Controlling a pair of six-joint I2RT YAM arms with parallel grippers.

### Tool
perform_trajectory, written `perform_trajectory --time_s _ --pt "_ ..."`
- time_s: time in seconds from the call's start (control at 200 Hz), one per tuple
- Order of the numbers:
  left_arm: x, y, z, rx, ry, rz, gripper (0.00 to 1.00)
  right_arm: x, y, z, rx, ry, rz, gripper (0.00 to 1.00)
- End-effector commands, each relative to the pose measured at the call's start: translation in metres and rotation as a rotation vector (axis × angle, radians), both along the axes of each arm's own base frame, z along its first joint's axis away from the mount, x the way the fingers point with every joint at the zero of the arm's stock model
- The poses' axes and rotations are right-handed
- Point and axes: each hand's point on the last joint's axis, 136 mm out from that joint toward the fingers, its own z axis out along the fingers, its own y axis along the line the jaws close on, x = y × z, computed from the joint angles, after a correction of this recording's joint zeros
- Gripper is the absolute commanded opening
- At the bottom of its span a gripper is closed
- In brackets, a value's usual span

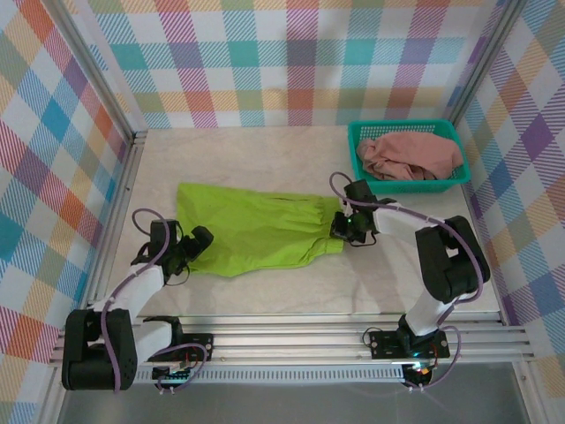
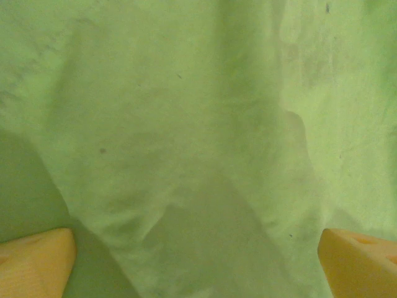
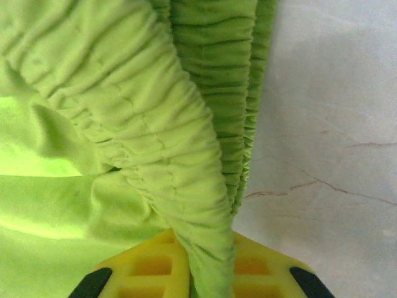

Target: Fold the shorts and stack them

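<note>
Right pincer [image 1: 342,230] at waistband of lime green shorts [image 1: 256,231]; pink shorts [image 1: 410,155] in teal basket [image 1: 415,185].

A teal basket [image 1: 415,185] sits far right on the pale table [image 1: 265,291].

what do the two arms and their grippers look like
The left arm and right arm have chunky black joints, white links and looping purple-grey cables. The left gripper has plain orange-yellow fingers; the right gripper has yellow grid-moulded fingers with black corners.
</note>
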Motion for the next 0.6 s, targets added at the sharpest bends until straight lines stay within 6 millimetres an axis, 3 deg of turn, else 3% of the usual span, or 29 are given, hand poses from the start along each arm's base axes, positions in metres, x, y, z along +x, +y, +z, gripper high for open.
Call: perform_trajectory --time_s 0.0,0.15,0.285,0.595 --pt "0.001 0.002 0.03 0.037 -0.043 -0.016 1.0 -0.006 -0.009 0.002 -0.088 0.004 0.053 0.02" --pt "-0.003 0.004 0.069 0.046 -0.11 -0.01 1.0 -0.004 -0.025 0.039 -0.205 -0.098 0.113 0.0" --pt "-0.007 0.005 0.091 0.049 -0.159 -0.006 1.0 -0.011 -0.045 0.076 -0.313 -0.158 0.171 0.0" --pt "-0.012 0.002 0.093 0.027 -0.168 -0.004 1.0 -0.031 -0.108 0.139 -0.662 -0.184 0.264 0.0"
